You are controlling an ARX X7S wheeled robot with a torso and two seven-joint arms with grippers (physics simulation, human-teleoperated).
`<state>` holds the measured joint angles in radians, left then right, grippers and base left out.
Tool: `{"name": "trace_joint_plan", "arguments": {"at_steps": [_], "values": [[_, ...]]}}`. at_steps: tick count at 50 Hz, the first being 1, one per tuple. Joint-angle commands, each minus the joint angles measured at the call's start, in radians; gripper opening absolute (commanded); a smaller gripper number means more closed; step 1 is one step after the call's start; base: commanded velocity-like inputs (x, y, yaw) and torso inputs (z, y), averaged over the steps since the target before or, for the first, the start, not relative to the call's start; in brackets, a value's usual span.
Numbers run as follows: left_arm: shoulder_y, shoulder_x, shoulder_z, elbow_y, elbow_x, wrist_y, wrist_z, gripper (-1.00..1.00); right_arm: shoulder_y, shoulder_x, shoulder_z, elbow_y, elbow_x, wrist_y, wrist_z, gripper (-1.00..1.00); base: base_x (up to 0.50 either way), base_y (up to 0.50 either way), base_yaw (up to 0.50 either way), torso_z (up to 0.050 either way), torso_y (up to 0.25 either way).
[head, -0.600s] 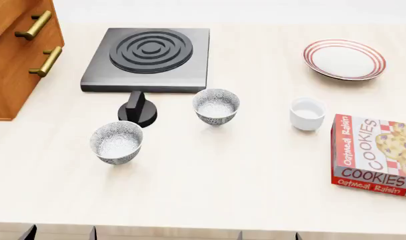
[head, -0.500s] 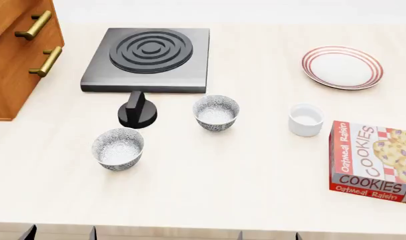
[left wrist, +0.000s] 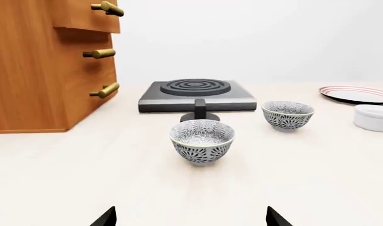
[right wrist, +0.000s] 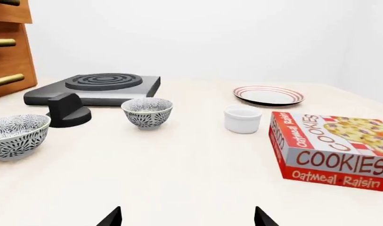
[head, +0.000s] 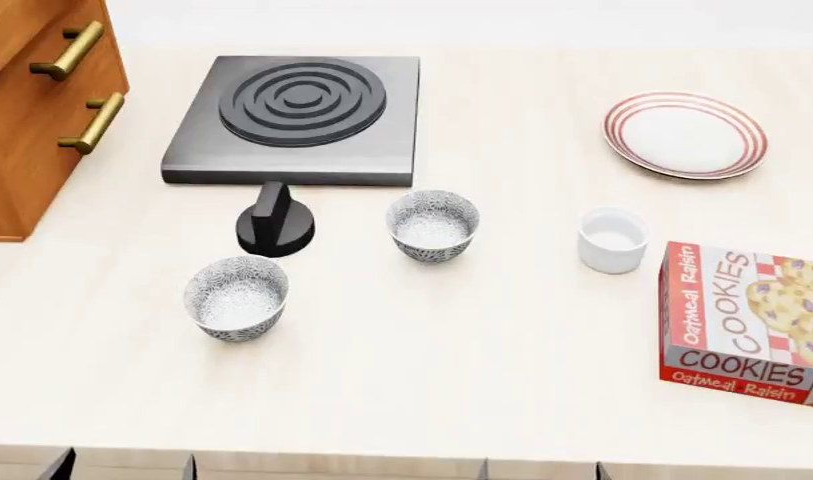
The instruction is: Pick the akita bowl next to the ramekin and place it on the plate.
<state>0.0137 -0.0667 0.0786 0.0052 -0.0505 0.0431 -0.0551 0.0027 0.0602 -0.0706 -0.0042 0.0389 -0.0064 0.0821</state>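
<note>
The akita bowl (head: pixel 433 225) (right wrist: pixel 147 112) (left wrist: pixel 287 114), dark with white speckle, stands upright on the counter left of the white ramekin (head: pixel 612 240) (right wrist: pixel 243 119) (left wrist: pixel 373 117). The red-ringed plate (head: pixel 685 134) (right wrist: pixel 268 95) (left wrist: pixel 358 94) lies at the far right. My left gripper (left wrist: pixel 190 219) (head: pixel 123 466) is open, low at the counter's near edge, well short of both bowls. My right gripper (right wrist: pixel 187 217) (head: pixel 541 470) is open too, near the front edge, with nothing between its fingers.
A second, like bowl (head: pixel 237 297) (left wrist: pixel 202 140) stands nearer the front left. A black knob (head: pixel 274 222) sits before the dark hotplate (head: pixel 297 115). A wooden drawer cabinet (head: pixel 39 110) is at the left, and a cookies box (head: pixel 750 320) at the right.
The bowls, ramekin, plate and cookies box shifted a little toward the front at first; since then they hold still. No object or gripper has moved on the counter since.
</note>
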Motion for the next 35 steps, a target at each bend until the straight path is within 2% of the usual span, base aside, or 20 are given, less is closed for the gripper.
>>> {"name": "trace_joint_plan", "arguments": {"at_steps": [1, 12, 22, 35], "values": [[0.013, -0.025, 0.024, 0.022, -0.004, 0.031, -0.014, 1.00, -0.005, 0.022, -0.016, -0.039, 0.003, 0.011, 0.032, 1.00, 0.00, 0.00, 0.00, 0.000, 0.000], [0.025, -0.049, 0.019, 0.168, -0.002, -0.037, -0.057, 1.00, -0.037, 0.034, -0.037, -0.202, -0.013, 0.091, 0.071, 1.00, 0.00, 0.00, 0.00, 0.000, 0.000], [0.004, -0.075, 0.007, 0.324, -0.002, -0.129, -0.085, 1.00, -0.045, 0.048, -0.055, -0.378, -0.022, 0.228, 0.100, 1.00, 0.00, 0.00, 0.00, 0.000, 0.000], [-0.023, -0.108, -0.007, 0.657, -0.079, -0.393, -0.096, 1.00, 0.001, 0.073, -0.087, -0.647, -0.059, 0.466, 0.127, 1.00, 0.00, 0.00, 0.00, 0.000, 0.000]]}}
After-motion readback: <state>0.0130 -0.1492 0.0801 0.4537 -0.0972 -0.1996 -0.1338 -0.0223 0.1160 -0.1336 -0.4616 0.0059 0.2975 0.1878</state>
